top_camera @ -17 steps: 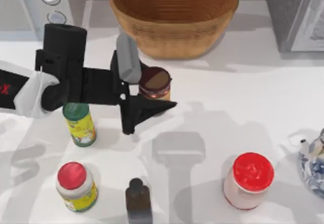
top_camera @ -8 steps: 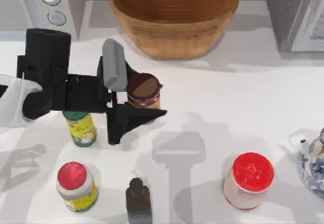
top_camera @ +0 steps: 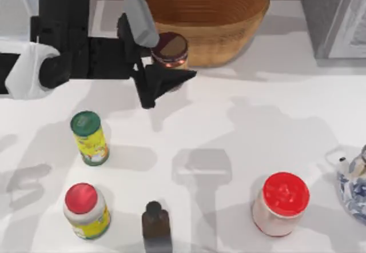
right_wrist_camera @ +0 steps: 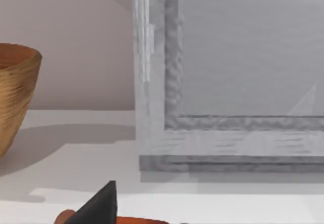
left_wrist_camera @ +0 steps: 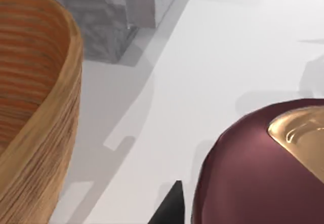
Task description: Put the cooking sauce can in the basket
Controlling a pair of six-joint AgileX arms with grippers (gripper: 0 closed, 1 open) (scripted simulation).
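My left tool is clamped on the sauce can, held in the air just at the basket near wall. Carry step underway; next I'd judge it needs moving over the rim, then letting go.

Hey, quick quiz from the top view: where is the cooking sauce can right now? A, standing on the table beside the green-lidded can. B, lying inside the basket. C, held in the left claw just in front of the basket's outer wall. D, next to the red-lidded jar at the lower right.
C: the left claw is shut on the cooking sauce can, which sits against the outer wall of the basket, not yet over its rim.
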